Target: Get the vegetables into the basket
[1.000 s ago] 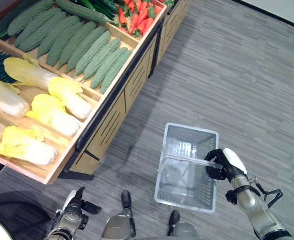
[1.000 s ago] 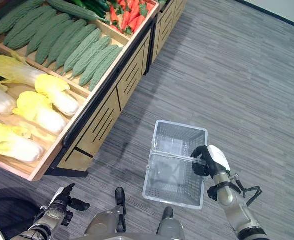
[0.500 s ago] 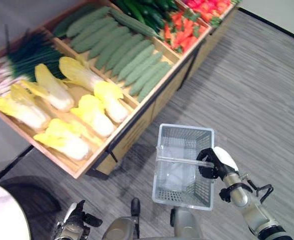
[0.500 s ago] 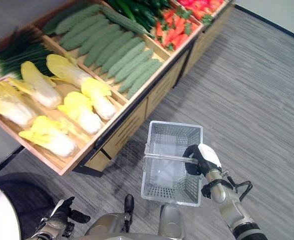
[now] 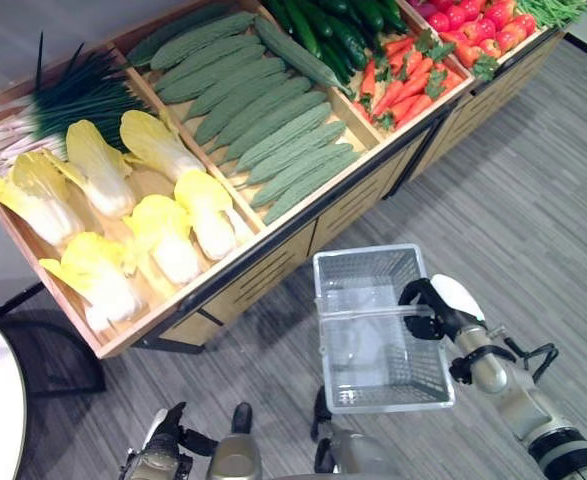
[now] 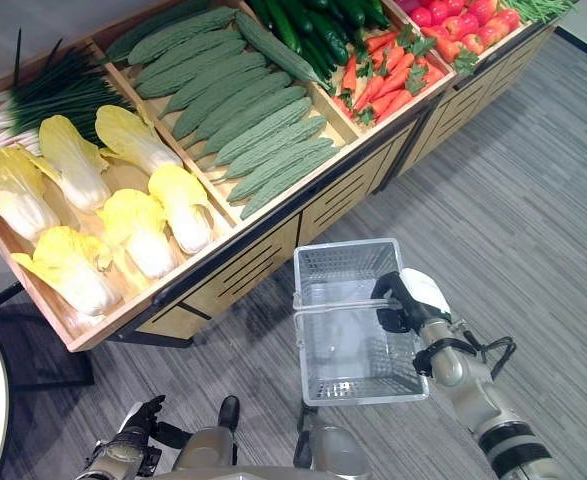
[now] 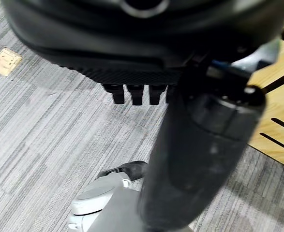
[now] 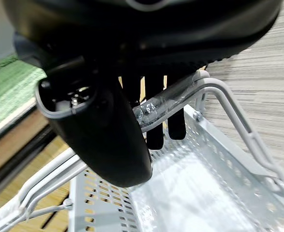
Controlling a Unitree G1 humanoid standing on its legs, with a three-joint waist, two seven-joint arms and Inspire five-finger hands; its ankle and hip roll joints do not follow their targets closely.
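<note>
Right hand, fingers curled round the handle of the empty basket at five o'clock of the vegetable stand, carries it; left hand, relaxed, must next reach the cabbages.

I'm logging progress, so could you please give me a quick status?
Right hand shut on basket handle. Left hand low, free. Basket holds no vegetables; cabbages in the stand.

slanted wooden produce shelf on grey striped floor, compartments holding yellow-white napa cabbages, bumpy green bitter gourds, orange carrots, green scallions
</note>
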